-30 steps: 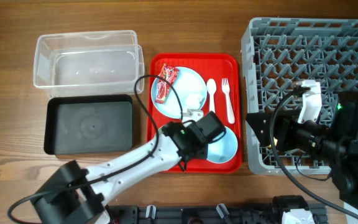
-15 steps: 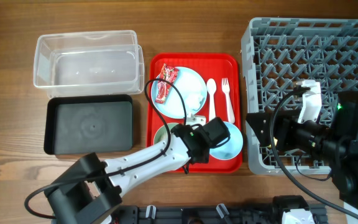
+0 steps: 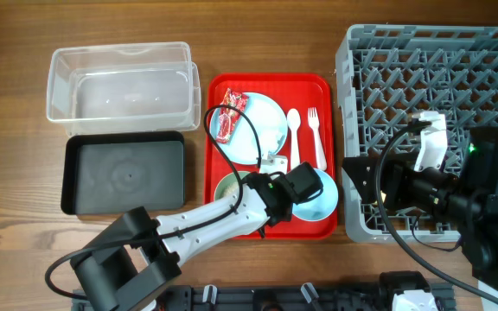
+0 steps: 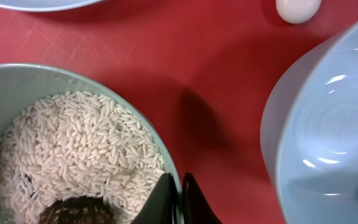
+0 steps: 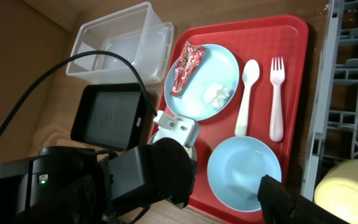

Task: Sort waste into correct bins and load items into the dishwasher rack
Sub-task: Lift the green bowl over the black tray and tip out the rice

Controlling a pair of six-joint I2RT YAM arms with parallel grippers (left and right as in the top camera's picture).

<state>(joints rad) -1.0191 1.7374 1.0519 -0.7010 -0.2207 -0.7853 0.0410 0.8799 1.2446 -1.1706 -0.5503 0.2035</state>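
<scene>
My left gripper (image 4: 179, 200) is shut on the right rim of the mint-green bowl (image 4: 73, 81), which holds white rice (image 4: 79, 149) and a brown scrap. The bowl sits at the front left of the red tray (image 3: 271, 82), with the empty light-blue bowl (image 3: 322, 199) beside it. The light-blue plate (image 3: 262, 130) carries the red wrapper (image 3: 228, 117) and the white tissue (image 3: 271, 138). The spoon (image 3: 294, 130) and fork (image 3: 316, 138) lie to its right. My right gripper (image 5: 284, 199) hovers open over the grey rack (image 3: 422, 52), next to the yellow cup (image 5: 347, 190).
The clear tub (image 3: 119, 82) stands at the back left with the black tray (image 3: 124, 173) in front of it, both empty. The left arm's cable (image 3: 232, 138) loops over the plate. The rack's left wall runs close along the red tray's right edge.
The left arm has swung right, uncovering the mint-green bowl, and its gripper has come down onto that bowl's rim. The right arm has not moved.
</scene>
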